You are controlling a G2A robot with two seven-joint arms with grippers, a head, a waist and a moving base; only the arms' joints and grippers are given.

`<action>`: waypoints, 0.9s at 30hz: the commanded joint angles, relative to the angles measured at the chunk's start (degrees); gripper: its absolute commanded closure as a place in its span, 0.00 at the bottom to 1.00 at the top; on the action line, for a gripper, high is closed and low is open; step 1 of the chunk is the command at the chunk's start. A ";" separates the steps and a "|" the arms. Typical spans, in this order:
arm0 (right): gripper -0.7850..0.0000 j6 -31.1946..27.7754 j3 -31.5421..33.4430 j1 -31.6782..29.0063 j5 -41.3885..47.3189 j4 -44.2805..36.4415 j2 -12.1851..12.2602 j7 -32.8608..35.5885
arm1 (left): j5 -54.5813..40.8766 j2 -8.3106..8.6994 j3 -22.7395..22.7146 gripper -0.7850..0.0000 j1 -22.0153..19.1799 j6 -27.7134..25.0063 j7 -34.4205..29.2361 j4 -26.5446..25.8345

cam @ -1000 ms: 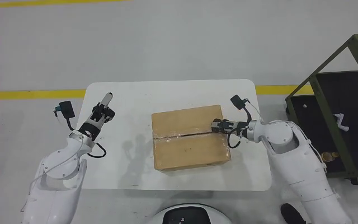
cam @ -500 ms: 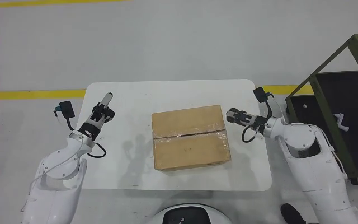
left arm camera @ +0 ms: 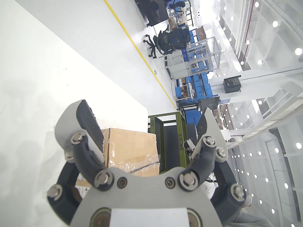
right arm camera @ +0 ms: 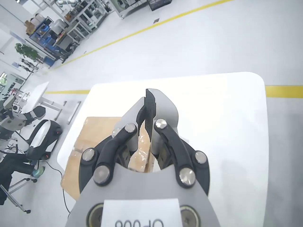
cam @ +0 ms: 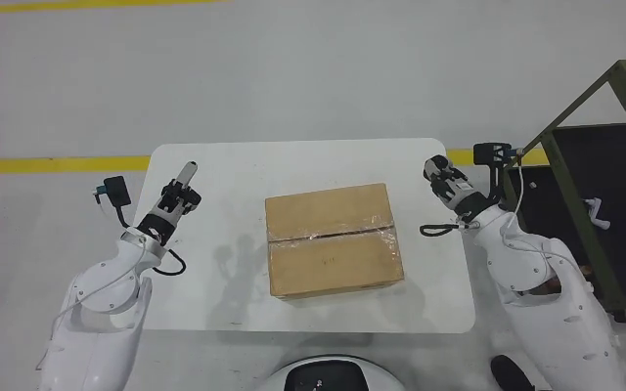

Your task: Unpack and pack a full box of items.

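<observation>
white table (cam: 235, 283) carries it all. over its left part the left gripper (left arm camera: 144, 114) is held with its fingers spread wide and nothing between them. the cardboard box (cam: 333, 264) lies well to that gripper's right, mid-table, flaps closed under a strip of clear tape (cam: 333, 235). the right gripper (cam: 433, 169) is near the box's far right corner without touching it, fingers pressed together on nothing. a green cart (cam: 562, 137) stands just right of it.

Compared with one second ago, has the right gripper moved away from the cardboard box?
Yes. The right gripper left the cardboard box at its taped seam and pulled back toward the table's far right corner, clear of the box.
</observation>
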 commanded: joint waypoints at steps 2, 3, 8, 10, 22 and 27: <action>1.00 0.27 0.24 -0.63 0.24 0.07 -0.08 -1.27 | -0.15 -0.06 0.17 0.00 0.35 -0.45 0.50 -0.09; 1.00 0.27 0.50 -1.12 -0.11 0.12 -0.08 -1.73 | -0.24 -0.10 0.31 0.00 0.51 -0.71 0.64 -0.09; 1.00 -1.24 2.74 -4.37 -4.50 -1.88 0.05 -7.12 | 4.67 -0.07 1.34 0.00 1.32 -3.27 2.33 0.00; 1.00 -3.29 3.84 -6.12 -7.17 -3.23 0.21 -9.11 | 9.36 0.01 1.81 0.00 1.81 -5.29 4.13 0.98; 0.98 -8.27 6.61 -11.04 -14.08 -6.42 0.48 -14.78 | 10.79 -0.35 2.42 0.00 2.79 -8.96 8.76 1.39; 0.66 -8.25 6.61 -11.03 -14.10 -6.42 0.48 -14.77 | 10.77 -0.35 2.42 0.00 2.78 -8.95 8.74 1.40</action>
